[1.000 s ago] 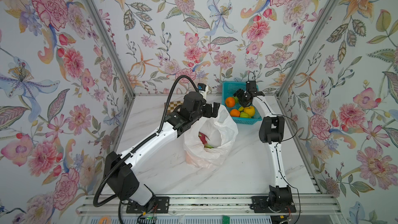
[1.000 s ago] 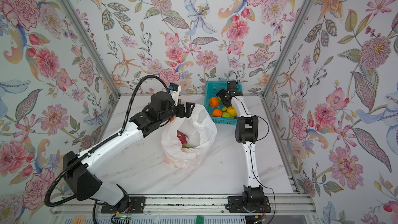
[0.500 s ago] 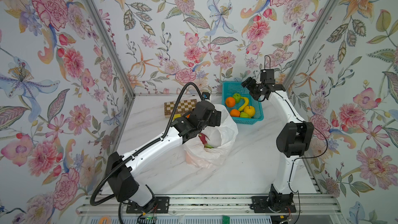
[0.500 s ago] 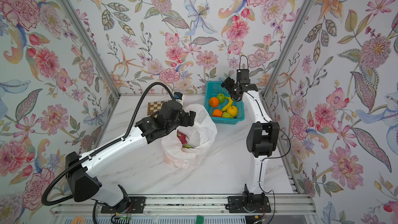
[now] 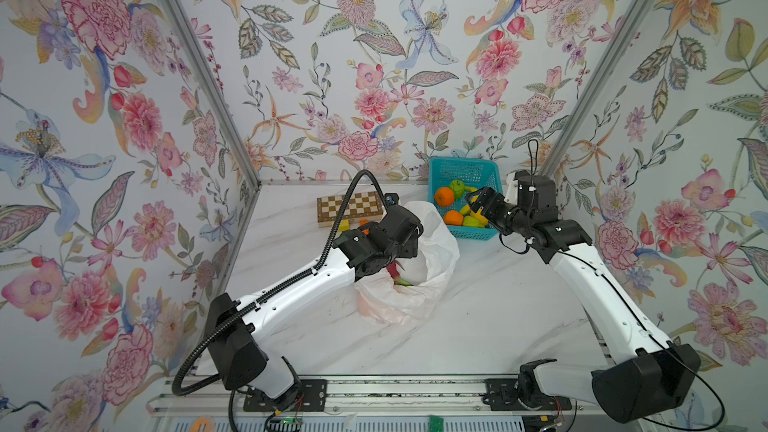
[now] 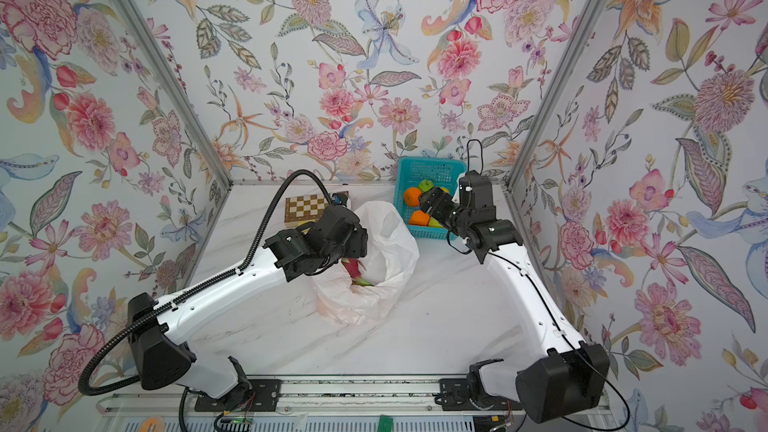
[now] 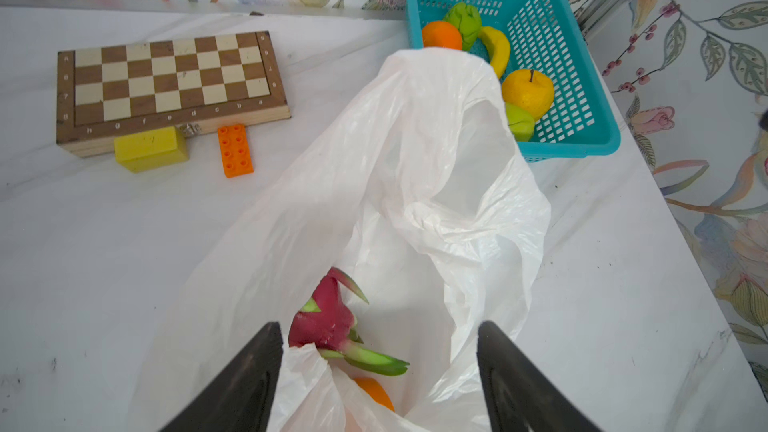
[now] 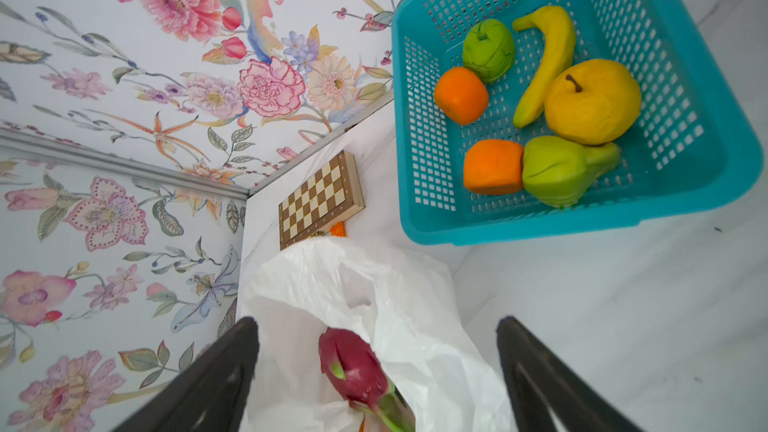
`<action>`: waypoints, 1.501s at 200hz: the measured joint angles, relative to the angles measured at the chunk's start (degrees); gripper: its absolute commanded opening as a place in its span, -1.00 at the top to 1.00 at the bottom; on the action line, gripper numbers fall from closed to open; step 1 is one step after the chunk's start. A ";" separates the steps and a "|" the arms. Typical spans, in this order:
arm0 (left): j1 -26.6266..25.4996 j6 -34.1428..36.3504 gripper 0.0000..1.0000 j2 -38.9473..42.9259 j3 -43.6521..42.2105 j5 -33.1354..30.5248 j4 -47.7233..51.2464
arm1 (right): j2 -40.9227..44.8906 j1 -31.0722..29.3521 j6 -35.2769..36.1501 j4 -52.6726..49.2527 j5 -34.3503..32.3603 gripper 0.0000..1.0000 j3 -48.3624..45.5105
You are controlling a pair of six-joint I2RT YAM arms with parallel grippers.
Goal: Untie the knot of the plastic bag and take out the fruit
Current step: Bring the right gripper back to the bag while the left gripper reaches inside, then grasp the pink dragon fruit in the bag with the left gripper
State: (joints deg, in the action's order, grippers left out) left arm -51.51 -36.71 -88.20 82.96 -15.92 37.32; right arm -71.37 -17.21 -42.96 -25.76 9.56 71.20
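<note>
The plastic bag (image 5: 432,251) sits mid-table with its mouth gaping open; no knot shows. Inside lie a magenta dragon fruit (image 7: 328,317) and an orange (image 7: 376,392). My left gripper (image 7: 378,334) is open, held above the bag's mouth with its fingers pointing toward the bag. My right gripper (image 8: 376,326) is open and empty, held high in front of the teal basket (image 5: 461,166) and facing the bag. More fruit lies in the basket: two oranges, two green pieces and a yellow apple (image 8: 592,101).
A banana (image 8: 544,64) also lies in the basket, which stands in the back right corner. A wooden chessboard (image 7: 166,81) lies at the back, with a yellow block (image 7: 149,153) and an orange block (image 7: 235,149) in front of it. Floral walls close in on three sides.
My left gripper has moved a little lower above the bag. My right gripper has lifted out of the basket, swung back and turned toward the bag.
</note>
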 measured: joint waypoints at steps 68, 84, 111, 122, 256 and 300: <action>-0.26 -7.15 -0.37 2.03 -15.32 0.24 5.29 | 3.91 -15.52 9.27 -1.27 1.68 -0.79 -12.39; -0.26 -9.57 -0.36 5.44 -19.19 0.24 5.60 | 2.49 -18.78 12.92 -2.38 2.62 -0.80 -12.85; -0.26 -13.03 -0.36 12.11 -26.10 0.59 5.42 | -1.70 -24.09 18.67 -4.11 3.74 -0.81 -12.83; -0.26 -14.16 -0.36 14.01 -29.07 0.70 5.20 | -3.56 -25.99 20.35 -4.50 3.80 -0.80 -13.11; -1.55 -17.59 -0.01 18.08 -15.17 1.38 0.31 | -2.56 -24.39 18.78 -5.51 4.09 -0.86 -10.16; -5.53 -23.78 -0.09 9.42 -3.23 -1.01 1.51 | 8.39 -16.39 9.97 -4.83 -3.19 -0.86 -12.57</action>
State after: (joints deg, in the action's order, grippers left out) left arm -57.04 -60.49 -78.78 79.72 -16.93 38.83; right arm -62.98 -33.61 -32.99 -30.59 6.37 58.63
